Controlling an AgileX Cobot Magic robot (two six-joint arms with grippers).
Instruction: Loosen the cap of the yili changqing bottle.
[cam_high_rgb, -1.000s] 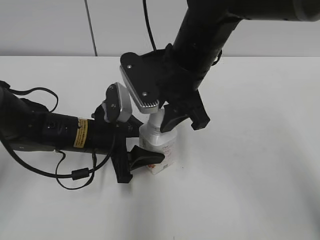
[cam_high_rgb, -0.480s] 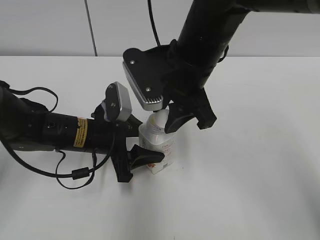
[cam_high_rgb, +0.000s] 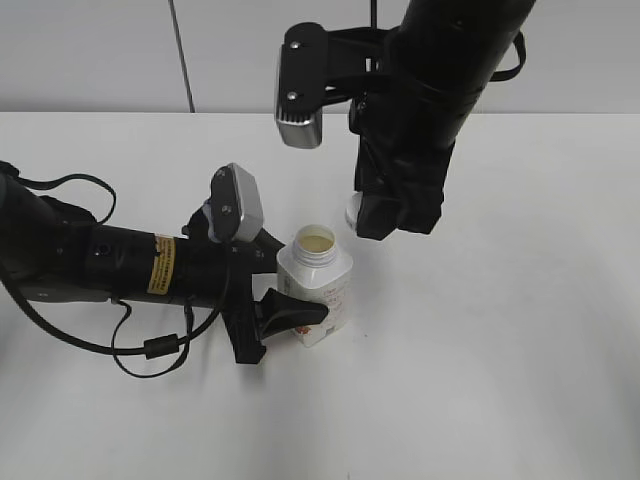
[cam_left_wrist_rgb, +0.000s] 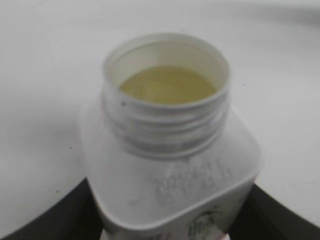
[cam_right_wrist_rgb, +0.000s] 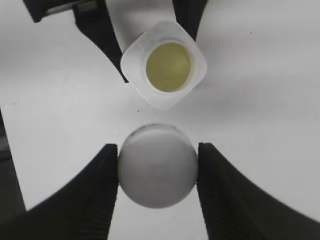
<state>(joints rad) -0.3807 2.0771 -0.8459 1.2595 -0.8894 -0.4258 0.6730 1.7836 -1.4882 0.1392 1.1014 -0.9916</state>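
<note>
The work surface is a plain white table (cam_high_rgb: 520, 330) set against a pale wall (cam_high_rgb: 90, 50); a thin dark seam runs down the wall left of centre.

The right arm (cam_high_rgb: 450, 60) is the largest item in view, reaching in from the far side with its wrist raised above the table. The left arm (cam_high_rgb: 90, 265) lies low across the left of the scene, cables trailing on the table beside it.

The yili changqing bottle (cam_high_rgb: 316, 285) stands upright near the table's centre. The left gripper (cam_high_rgb: 285, 290) is clenched on the lower body of the bottle, one dark finger on each side, as the left wrist view confirms at its bottom edge. The neck is bare: its threads are exposed and a pale yellow liquid shows inside the open mouth (cam_left_wrist_rgb: 167, 82).

The right gripper (cam_right_wrist_rgb: 157, 167) grasps the cap (cam_right_wrist_rgb: 157, 165), its two dark fingers pressed against opposite sides. In the right wrist view the cap sits apart from the bottle, and in the exterior view it is held above table level, to the right of and beyond the mouth.

Assessment: the cap is fully off rather than merely slackened, so loosening appears complete and exceeded. What seems to remain is setting the cap down and letting go of the bottle.
</note>
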